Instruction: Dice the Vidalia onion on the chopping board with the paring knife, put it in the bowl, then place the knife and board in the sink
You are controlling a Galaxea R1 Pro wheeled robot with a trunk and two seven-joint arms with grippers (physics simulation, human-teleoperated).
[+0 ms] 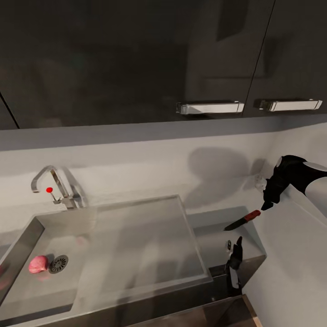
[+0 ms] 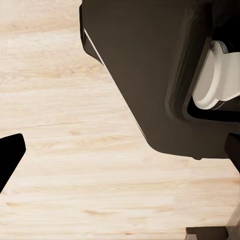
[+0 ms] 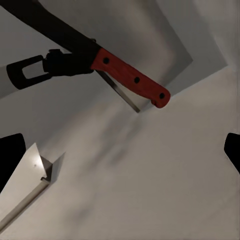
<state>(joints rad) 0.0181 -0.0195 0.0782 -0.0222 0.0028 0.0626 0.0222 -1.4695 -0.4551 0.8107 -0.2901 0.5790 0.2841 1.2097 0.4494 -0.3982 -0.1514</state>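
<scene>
Knife [image 1: 242,220] lies just below my right gripper [image 1: 268,205], apart from its spread, empty fingers [image 3: 10,159], on my countertop [image 1: 213,222]

The sink [image 1: 136,245] takes up the left and middle of the head view, set into the table [image 1: 213,220]. The tap [image 1: 52,184] stands behind the basin at its ten o'clock corner. The drain [image 1: 58,264] lies in the basin at eight o'clock, with the onion [image 1: 38,264] just beside it on the left. The paring knife [image 1: 243,220] is at the sink's three o'clock, above the table's right end. The right gripper [image 1: 268,202] is at the knife's two o'clock, apart from it. Upper cabinets [image 1: 136,59] hang behind and above.
</scene>
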